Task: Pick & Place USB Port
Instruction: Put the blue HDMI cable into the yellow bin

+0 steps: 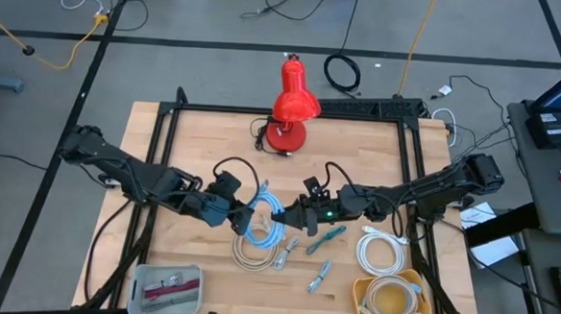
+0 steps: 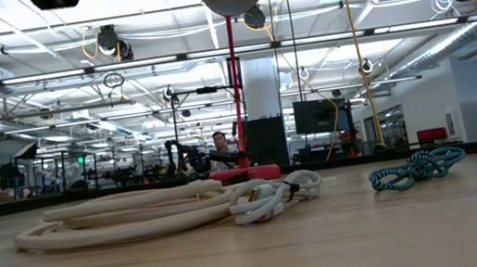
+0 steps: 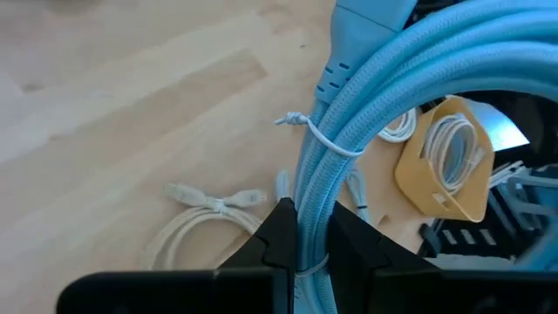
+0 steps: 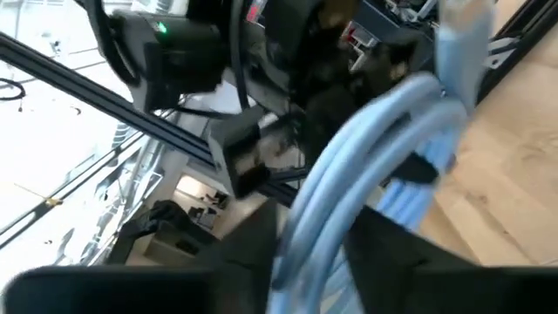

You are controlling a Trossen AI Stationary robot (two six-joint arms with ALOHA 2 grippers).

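Observation:
A light blue USB cable [image 1: 264, 214], coiled in several strands and bound with a white tie [image 3: 336, 144], hangs above the middle of the table between my two grippers. Its plug end [image 3: 362, 26] shows in the left wrist view. My left gripper [image 1: 243, 213] is shut on the cable's left side. My right gripper [image 1: 283, 215] closes on its right side. The low view shows no part of the blue cable on the table. My left gripper pinches the bundled strands [image 3: 309, 218] between its two fingers [image 3: 279, 240], below the white tie. It comes slanting down from the table's left, and the bundle is clear of the table. My right gripper has the bundle's strands [image 4: 318, 218] between its two fingers [image 4: 253, 253], which come about level from the table's right and lie across the strands. The bundle hangs clear of the table.
Under the grippers lie a beige cable coil [image 1: 249, 253], a teal braided cable [image 1: 326, 236], a white coil [image 1: 381, 251] and small connectors [image 1: 319, 274]. A yellow bin [image 1: 362, 298] holding white cable stands near right, a grey tray [image 1: 139, 282] near left, a red lamp [image 1: 293, 105] at the back.

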